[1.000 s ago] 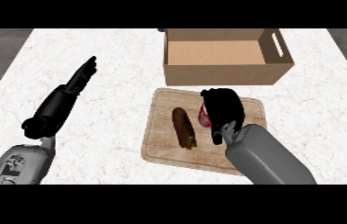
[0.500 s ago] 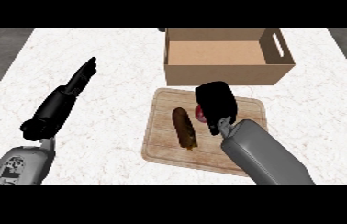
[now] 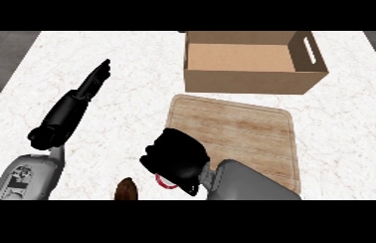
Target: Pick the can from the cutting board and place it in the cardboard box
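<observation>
Curling over the near-left corner of the cutting board (image 3: 242,137), the right hand (image 3: 176,157) has its black fingers closed around the can (image 3: 166,182), of which only a sliver of red and white rim shows beneath the hand. The can is thus held at the board's near-left edge, well apart from the cardboard box (image 3: 253,80), which stands on the desk (image 3: 125,62) just beyond the board's far edge with its open top facing up and a slot handle in its right wall. A brown object (image 3: 127,189) lies on the desk to the left of the right hand, at the near edge of the view; what it is cannot be told. The left hand (image 3: 92,85) rests at the left, fingers straight and pointing far, holding nothing.
</observation>
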Motion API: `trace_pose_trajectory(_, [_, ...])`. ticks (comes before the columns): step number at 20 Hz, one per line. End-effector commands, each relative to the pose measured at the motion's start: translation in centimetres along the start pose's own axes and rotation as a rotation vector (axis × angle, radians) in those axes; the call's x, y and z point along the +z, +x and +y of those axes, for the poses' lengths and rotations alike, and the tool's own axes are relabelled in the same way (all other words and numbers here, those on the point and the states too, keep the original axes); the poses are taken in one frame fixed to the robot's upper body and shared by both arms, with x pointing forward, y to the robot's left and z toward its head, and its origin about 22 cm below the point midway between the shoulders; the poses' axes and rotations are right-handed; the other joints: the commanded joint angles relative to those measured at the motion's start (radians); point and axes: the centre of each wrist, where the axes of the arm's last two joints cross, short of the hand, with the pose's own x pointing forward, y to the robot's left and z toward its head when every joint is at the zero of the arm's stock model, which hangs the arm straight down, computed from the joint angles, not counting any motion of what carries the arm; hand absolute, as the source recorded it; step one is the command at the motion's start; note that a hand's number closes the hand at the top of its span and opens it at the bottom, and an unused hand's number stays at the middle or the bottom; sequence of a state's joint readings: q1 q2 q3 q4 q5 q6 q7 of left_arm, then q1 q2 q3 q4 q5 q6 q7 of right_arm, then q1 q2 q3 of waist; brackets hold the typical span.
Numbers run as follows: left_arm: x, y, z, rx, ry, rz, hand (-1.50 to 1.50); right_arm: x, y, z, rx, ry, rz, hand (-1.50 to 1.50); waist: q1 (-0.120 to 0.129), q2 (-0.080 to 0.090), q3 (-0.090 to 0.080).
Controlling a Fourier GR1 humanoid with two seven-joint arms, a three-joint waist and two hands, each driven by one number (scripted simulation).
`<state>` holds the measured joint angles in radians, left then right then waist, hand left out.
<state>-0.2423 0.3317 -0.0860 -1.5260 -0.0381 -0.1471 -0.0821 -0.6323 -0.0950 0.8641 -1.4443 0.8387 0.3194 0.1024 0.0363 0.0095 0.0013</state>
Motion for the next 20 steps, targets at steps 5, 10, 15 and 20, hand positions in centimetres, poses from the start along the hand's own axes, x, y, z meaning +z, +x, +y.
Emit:
trace_pose_trajectory(5, [0.7, 0.1, 0.8, -0.013, 0.033, 0.032, 0.00, 2.9, 0.0, -4.3, 0.107, -0.266, -0.342, 1.50, -0.034, -0.012, 0.000])
trace_pose_trajectory(10, [0.8, 0.6, -0.7, 0.003, 0.019, 0.034, 0.00, 6.1, -0.3, -9.1, 0.025, -0.383, -0.271, 1.50, -0.041, -0.014, -0.001])
trace_pose_trajectory(15, [1.9, 0.3, 0.4, 0.000, 0.024, 0.035, 0.00, 6.0, -2.6, -11.5, -0.189, -0.560, -0.023, 1.50, -0.030, -0.015, -0.001])
trace_pose_trajectory(20, [0.8, -0.4, 0.5, 0.004, 0.030, 0.026, 0.00, 5.8, -6.1, -15.5, -0.265, -0.658, 0.140, 1.50, -0.028, -0.008, -0.002])
